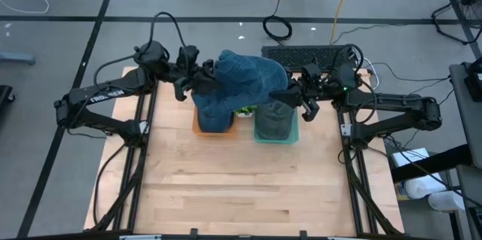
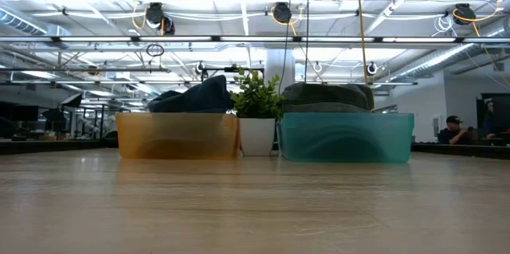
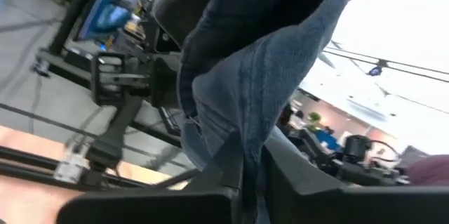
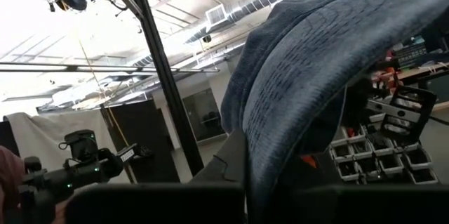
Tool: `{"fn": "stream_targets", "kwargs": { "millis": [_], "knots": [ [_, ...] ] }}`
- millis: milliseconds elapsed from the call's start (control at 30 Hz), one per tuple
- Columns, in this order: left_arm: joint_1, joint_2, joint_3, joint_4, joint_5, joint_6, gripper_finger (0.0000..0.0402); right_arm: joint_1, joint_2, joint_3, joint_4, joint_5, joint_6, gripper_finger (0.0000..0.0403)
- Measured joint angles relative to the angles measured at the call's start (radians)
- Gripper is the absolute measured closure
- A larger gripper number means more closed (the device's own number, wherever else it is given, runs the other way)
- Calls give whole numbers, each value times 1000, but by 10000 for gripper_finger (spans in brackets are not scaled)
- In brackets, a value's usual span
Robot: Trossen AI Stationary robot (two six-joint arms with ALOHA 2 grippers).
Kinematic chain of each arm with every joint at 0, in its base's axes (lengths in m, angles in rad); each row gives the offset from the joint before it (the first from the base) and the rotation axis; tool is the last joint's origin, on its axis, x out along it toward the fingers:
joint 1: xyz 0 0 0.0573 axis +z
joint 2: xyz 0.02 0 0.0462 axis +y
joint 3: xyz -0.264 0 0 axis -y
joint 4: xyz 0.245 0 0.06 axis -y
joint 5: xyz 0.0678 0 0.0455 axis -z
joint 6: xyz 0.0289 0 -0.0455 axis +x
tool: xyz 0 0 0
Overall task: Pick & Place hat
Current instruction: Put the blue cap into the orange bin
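Note:
A blue denim hat [image 1: 245,76] hangs in the air above the two bins, stretched between my two grippers. My left gripper [image 1: 199,82] is shut on its left side and my right gripper [image 1: 292,95] is shut on its right side. The left wrist view shows the denim [image 3: 259,62] rising from between that arm's fingers, and the right wrist view shows it [image 4: 309,62] the same way. The low view shows neither the hat nor the grippers. My left gripper pinches a fold of the hat's denim at its left edge [image 3: 245,136] between its two fingers, coming nearly level from the table's left. The hat is lifted clear. My right gripper pinches the hat's right edge [image 4: 258,147] between its two fingers, coming from the table's right and slanting upward. The denim arches over the fingers, clear of the bins.
Below the hat, an orange bin [image 2: 177,136] holds a dark blue cloth thing [image 2: 191,96]. A teal bin [image 2: 346,136] holds a dark green hat [image 2: 327,97]. A small plant in a white pot [image 2: 256,119] stands between them. The near half of the wooden table [image 1: 241,187] is bare.

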Motion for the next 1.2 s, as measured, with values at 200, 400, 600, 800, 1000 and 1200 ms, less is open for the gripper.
{"fn": "stream_targets", "kwargs": {
  "millis": [200,400,600,800,1000,1200],
  "knots": [
    [23,0,0,5,44,-99,379,0,0,0,0,2,0,387],
    [96,-10,50,38,178,-246,379,0,-25,0,-10,-27,3,339],
    [179,-9,200,-198,300,-245,379,0,-75,0,-101,-130,-6,272],
    [245,-10,355,-436,376,-100,379,0,-132,0,-133,-183,-15,247],
    [286,-10,436,-532,443,-49,379,0,-153,0,-132,-180,-119,252],
    [301,-1,438,-557,564,-56,379,0,-150,0,-125,-178,-142,252]
  ]
}}
